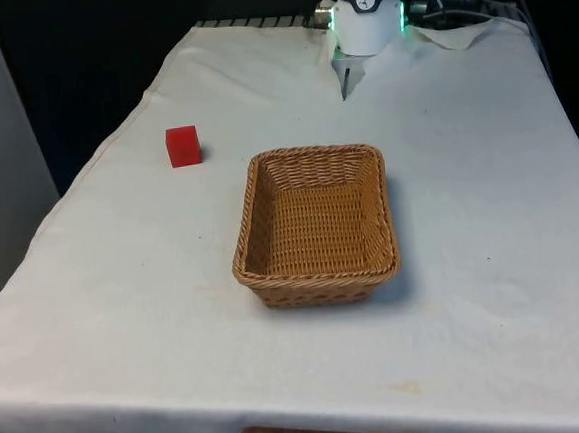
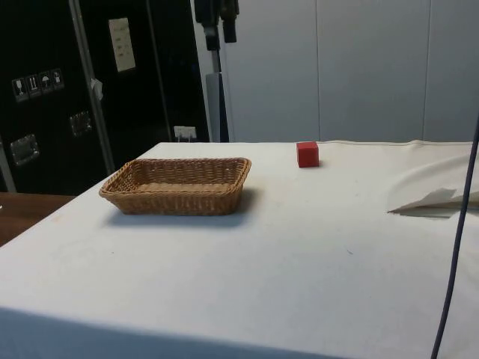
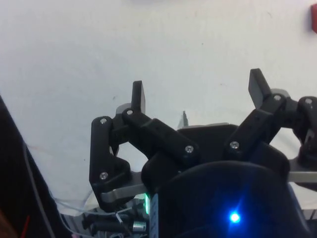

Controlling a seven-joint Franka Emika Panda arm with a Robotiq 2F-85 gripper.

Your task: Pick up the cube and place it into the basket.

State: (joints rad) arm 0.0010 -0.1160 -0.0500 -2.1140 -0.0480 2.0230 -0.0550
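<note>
1. My black two-finger gripper (image 3: 198, 96) has its fingers spread wide apart, and there is nothing between them. I hold nothing.
2. In the wrist view, both fingertips (image 3: 138, 96) stand over bare white cloth (image 3: 99, 59), not touching it as far as I can tell.
3. The small red cube (image 1: 184, 146) sits on the white tablecloth (image 1: 486, 161), well apart from my gripper. It rests flat on one face, upright, and nothing touches it.
4. In the wrist view a small piece of red (image 3: 313, 17) shows at the picture's edge, far beyond my fingertips. It looks like the cube, but I cannot tell for sure.
5. The rectangular woven wicker basket (image 1: 258, 194), light brown, stands on the cloth, also well apart from my gripper. Its opening faces up and I see nothing inside it.
6. The cube and the basket are apart from each other, with a strip of bare cloth between them. In the front view the cube lies toward the front view's left of the basket and a little nearer to my base (image 1: 367, 25).
7. In the side view the cube (image 2: 307, 154) stands beyond the basket (image 2: 135, 178), nearer to the far edge of the table.
8. The cube is still outside the basket, so the task is not yet done.
</note>
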